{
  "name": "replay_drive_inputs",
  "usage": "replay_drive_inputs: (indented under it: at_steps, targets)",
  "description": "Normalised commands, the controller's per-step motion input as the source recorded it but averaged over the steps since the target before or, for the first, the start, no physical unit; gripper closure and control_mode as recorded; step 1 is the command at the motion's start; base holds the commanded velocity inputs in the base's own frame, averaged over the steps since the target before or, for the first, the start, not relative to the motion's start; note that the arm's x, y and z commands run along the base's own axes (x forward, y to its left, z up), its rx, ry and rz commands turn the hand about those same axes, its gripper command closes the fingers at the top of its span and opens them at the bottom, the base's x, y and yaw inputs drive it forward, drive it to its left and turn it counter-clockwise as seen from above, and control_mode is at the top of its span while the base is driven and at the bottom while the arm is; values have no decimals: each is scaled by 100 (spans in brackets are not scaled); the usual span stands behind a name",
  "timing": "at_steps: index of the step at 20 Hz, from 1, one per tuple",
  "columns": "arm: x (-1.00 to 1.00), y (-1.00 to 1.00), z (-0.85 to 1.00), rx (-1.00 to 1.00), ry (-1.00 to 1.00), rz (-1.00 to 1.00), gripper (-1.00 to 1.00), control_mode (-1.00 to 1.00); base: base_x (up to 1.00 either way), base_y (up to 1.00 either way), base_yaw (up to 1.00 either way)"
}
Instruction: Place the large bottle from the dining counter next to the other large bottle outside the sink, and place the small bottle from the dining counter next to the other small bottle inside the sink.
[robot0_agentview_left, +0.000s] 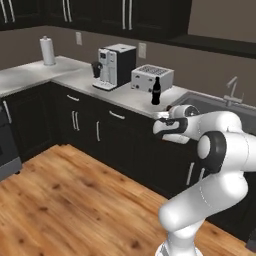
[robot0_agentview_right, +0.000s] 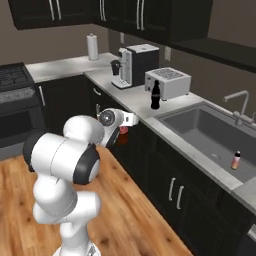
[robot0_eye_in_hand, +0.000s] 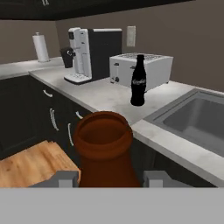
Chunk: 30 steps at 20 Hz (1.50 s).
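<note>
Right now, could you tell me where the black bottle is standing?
The black bottle stands upright on the counter, just in front of the toaster and left of the sink, with the coffee machine further left.

Held bottle's (robot0_eye_in_hand: 104, 151) body below frame

The near-black slim-necked bottle (robot0_agentview_right: 155, 95) stands on the pale marble worktop (robot0_agentview_right: 125, 102) before the white slotted toaster (robot0_agentview_right: 168, 82), just beside the grey steel sink's (robot0_agentview_right: 210, 135) edge; a tiny pinkish bottle (robot0_agentview_right: 235, 160) stands inside the basin.

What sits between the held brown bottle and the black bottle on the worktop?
In the hand view, only bare pale worktop and its front edge lie between the brown bottle and the black bottle.
</note>
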Motion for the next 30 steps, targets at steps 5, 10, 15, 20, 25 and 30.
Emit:
replay_drive_inputs:
  at_steps: [5, 10, 15, 20, 25, 30]
  targets:
    - [0, 0, 0, 0, 0, 0, 100, 100, 54, 0, -12]
    - [0, 0, 0, 0, 0, 0, 100, 100, 53, 0, -10]
    - [0, 0, 0, 0, 0, 0, 100, 100, 56, 0, -10]
    - [0, 0, 0, 0, 0, 0, 100, 100, 63, 0, -8]
    - [0, 0, 0, 0, 0, 0, 100, 100, 60, 7, -6]
    - [0, 0, 0, 0, 0, 0, 100, 100, 53, 11, -7]
